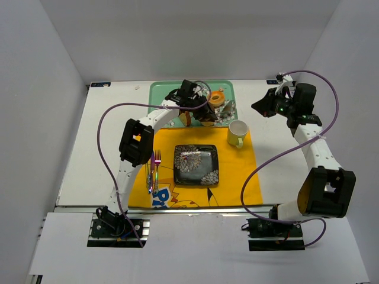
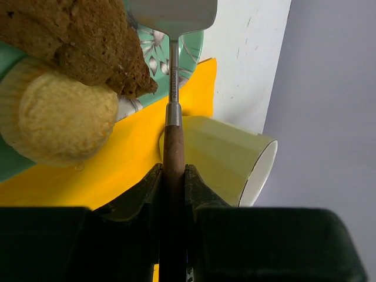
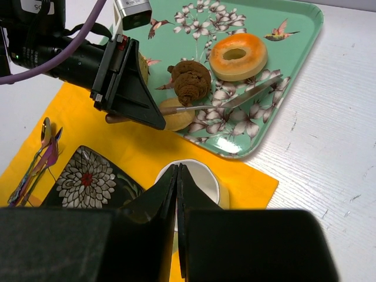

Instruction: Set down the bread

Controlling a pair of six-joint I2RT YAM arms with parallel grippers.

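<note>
The bread, a golden ring with a hole (image 3: 254, 57), lies on the teal floral tray (image 3: 305, 23), also in the top view (image 1: 220, 100). My left gripper (image 2: 174, 173) is shut on the wooden handle of a metal spatula (image 2: 172, 14). It hovers over the tray's front edge (image 1: 203, 112). The spatula blade (image 3: 252, 94) lies on the tray just in front of the bread. My right gripper (image 3: 178, 171) is shut and empty, held high at the right (image 1: 260, 107) above the mug.
A brown loaf piece (image 3: 191, 81) and a small tan bun (image 3: 176, 119) sit on the tray beside the spatula. A pale yellow mug (image 1: 237, 132), a black floral plate (image 1: 196, 164) and cutlery (image 1: 153, 171) rest on the yellow mat (image 1: 237, 177).
</note>
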